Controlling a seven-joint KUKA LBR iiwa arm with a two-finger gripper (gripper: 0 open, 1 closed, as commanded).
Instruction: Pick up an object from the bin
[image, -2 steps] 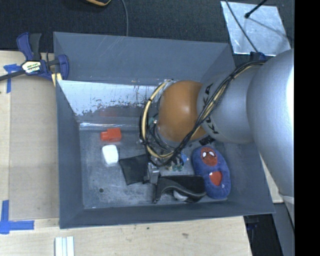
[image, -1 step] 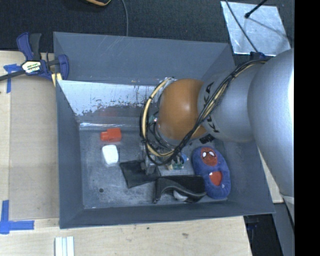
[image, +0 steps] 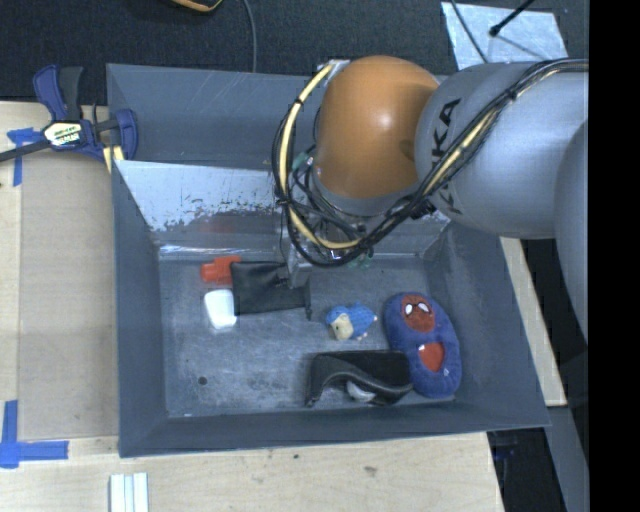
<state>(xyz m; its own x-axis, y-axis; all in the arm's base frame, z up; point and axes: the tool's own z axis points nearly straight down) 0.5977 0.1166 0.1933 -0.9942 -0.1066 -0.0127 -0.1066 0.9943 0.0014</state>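
My gripper (image: 297, 268) reaches down at the back middle of the bin, mostly hidden under the arm's orange cover. Its tip meets the right end of a flat black piece (image: 262, 291) lying on the bin floor. Just left of that piece lie a small red block (image: 217, 270) and a white block (image: 220, 308). To the right of the gripper's tip lies a small blue and yellow toy (image: 350, 322).
A blue plush with red patches (image: 430, 345) lies at the right of the floor. A black shoe-like thing (image: 358, 378) rests near the front wall. The arm and its cables cover the bin's back right.
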